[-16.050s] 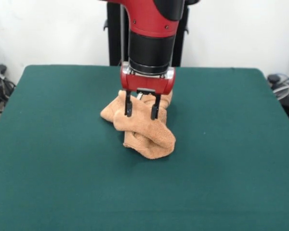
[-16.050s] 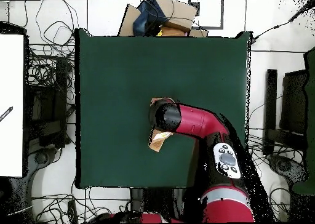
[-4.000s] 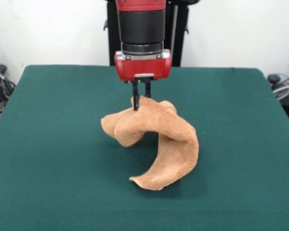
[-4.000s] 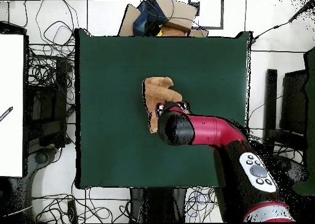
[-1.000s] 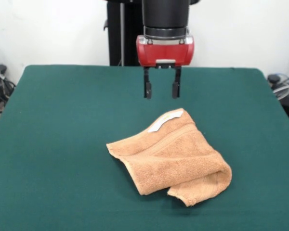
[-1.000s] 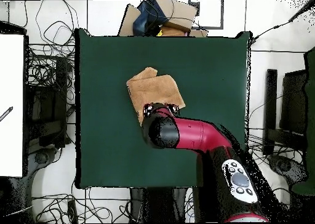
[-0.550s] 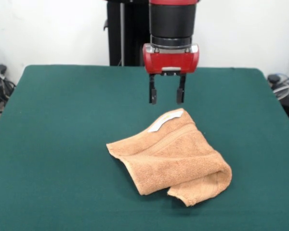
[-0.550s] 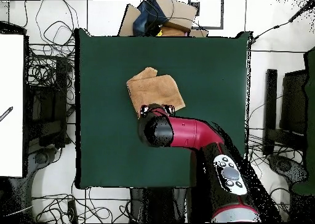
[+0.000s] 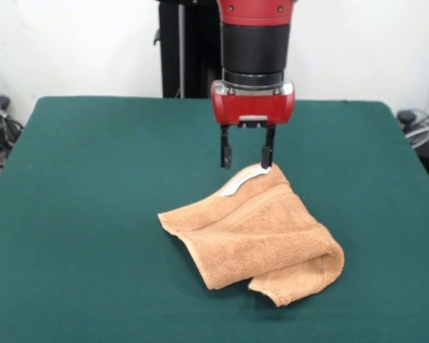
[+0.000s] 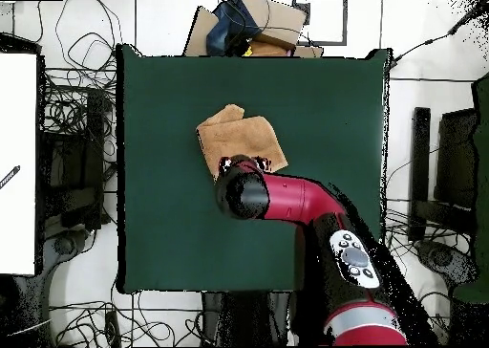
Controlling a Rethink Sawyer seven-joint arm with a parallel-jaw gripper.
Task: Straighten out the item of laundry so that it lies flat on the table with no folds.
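The tan towel is lying folded over on itself near the middle of the green worktop, not flat at all: one layer is doubling back under the other, making a thick rolled fold along the side nearest me and to my right, with a loose corner poking out underneath it. A woven band is running across the top layer, and a small white tag is sitting on the towel's far edge, the edge closest to the robot. The red and black arm is coming straight down over that far edge, and the claw is hanging there with its two dark fingers spread apart, gripping nothing. One finger is standing just off the towel's edge, beside the tag, while the other is reaching down right at the towel's far corner, either touching the cloth or somewhere above it; I can't tell which. From above, the towel is showing as a rough square with a smaller flap sticking out from one corner, and the arm's wrist is covering the edge of the towel nearest the robot's base.
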